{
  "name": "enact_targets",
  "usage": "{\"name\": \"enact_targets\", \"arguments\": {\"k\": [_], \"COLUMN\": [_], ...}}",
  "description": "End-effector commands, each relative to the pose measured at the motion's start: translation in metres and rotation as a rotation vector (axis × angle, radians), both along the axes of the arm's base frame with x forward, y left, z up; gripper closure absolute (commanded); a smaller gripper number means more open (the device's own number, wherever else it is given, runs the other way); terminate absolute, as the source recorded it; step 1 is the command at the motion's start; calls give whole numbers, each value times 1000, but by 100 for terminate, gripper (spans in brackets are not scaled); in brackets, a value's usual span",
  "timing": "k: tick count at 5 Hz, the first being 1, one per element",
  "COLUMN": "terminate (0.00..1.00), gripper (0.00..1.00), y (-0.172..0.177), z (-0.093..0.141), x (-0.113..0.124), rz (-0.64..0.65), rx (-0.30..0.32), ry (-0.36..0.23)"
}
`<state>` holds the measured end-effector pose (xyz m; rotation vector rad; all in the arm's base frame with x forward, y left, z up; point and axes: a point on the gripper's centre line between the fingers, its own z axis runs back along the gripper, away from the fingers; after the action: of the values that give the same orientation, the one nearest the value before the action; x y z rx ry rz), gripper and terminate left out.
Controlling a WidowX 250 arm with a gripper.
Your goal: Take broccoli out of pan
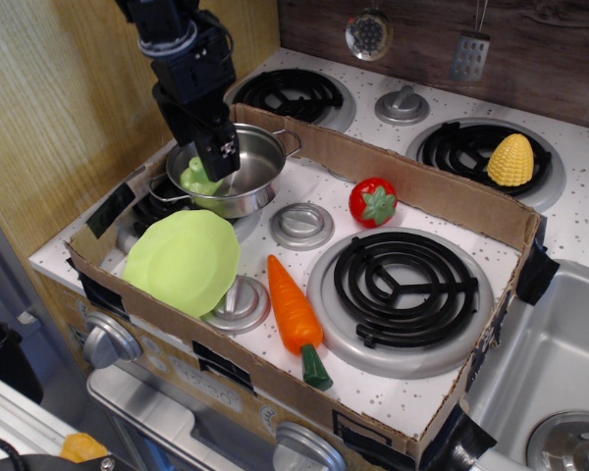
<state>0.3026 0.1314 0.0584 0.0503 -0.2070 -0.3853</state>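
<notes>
The shiny steel pan [243, 169] stands at the back left of the cardboard tray. The pale green broccoli [196, 180] lies inside the pan against its left wall. My black gripper [219, 162] hangs over the pan with its fingertips down inside the rim, just right of the broccoli and close against it. The jaws look open and hold nothing. The gripper body hides part of the pan's back left rim.
A light-green plate [184, 259] lies in front of the pan. A carrot [296, 316], a tomato [373, 201] and a black burner [402, 285] lie in the cardboard tray [427, 186]. Corn [510, 160] sits on the back right burner. A wooden wall rises at left.
</notes>
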Motion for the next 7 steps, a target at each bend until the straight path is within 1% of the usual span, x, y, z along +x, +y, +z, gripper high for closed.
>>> {"name": "enact_targets", "arguments": {"k": [1,2,3,4,5,7], "terminate": [0,0,0,0,0,0], "gripper": [0,0,0,0,100,100], "y": [6,8,5,2,2,3], "z": [5,4,-1,-2,-3,6], "x": [6,4,3,-4,-7,1], "rz": [4,5,10,33,44,24], "rx": [20,20,15,27,33,58], "ry": [-51,-57,-67,-85,-88,-82]}}
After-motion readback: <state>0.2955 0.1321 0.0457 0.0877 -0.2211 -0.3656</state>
